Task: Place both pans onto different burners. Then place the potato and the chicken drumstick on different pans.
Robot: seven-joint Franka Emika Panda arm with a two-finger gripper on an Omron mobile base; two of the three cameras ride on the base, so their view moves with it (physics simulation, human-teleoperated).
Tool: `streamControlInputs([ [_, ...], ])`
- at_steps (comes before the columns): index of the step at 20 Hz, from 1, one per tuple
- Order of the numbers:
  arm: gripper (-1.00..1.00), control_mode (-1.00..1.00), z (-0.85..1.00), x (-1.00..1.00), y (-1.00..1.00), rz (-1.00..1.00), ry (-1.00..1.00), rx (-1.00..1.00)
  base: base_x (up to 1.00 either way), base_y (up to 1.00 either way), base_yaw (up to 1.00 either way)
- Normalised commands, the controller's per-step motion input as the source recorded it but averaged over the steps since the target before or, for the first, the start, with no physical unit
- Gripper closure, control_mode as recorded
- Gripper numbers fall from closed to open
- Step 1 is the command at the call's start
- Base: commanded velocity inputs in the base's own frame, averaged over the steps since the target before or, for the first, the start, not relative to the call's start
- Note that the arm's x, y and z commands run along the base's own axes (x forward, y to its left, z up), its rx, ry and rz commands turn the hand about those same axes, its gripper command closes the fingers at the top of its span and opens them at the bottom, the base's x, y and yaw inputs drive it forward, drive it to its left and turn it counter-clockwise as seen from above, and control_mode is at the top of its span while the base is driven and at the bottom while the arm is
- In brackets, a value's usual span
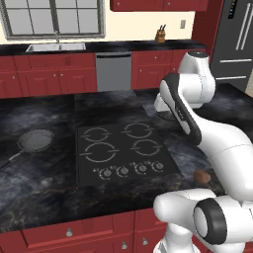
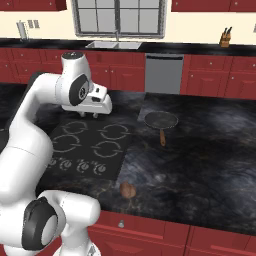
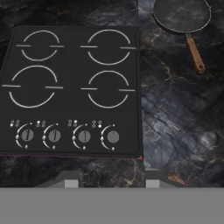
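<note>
One dark pan (image 1: pixel 35 140) lies on the stone counter left of the black cooktop (image 1: pixel 123 150), its handle pointing to the front left. The other pan (image 2: pixel 161 120) (image 3: pixel 181 15) lies right of the cooktop (image 2: pixel 90 142) and has a brown handle. All four burners (image 3: pixel 107 89) are bare. The potato (image 2: pixel 127 189) (image 1: pixel 201 176) rests near the counter's front edge, just right of the cooktop's front corner. My gripper (image 2: pixel 95 115) (image 3: pixel 112 180) hangs above the cooktop's far side, open, with nothing between its fingers. The chicken drumstick is out of view.
A row of knobs (image 3: pixel 70 136) runs along the cooktop's front. At the back wall are a sink (image 2: pixel 114 45), a grey dishwasher (image 2: pixel 164 74) and a knife block (image 2: pixel 226 37). A fridge (image 1: pixel 236 44) stands at the far right. My own arm hides part of the counter.
</note>
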Motion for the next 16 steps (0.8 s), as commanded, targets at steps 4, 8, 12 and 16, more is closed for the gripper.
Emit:
streamControlInputs([
  [4,-1.0,-1.0,0.0,0.0,-0.13,0.0,0.0,0.0,0.0,0.0,0.0],
  [8,-1.0,-1.0,0.0,0.0,-0.37,0.0,0.0,0.0,0.0,0.0,0.0],
  [12,-1.0,-1.0,0.0,0.06,-0.42,-0.01,0.0,0.0,0.0,0.0,0.0],
  [16,-1.0,-1.0,-0.02,0.12,-0.4,0.0,0.0,0.0,0.0,0.0,0.0],
])
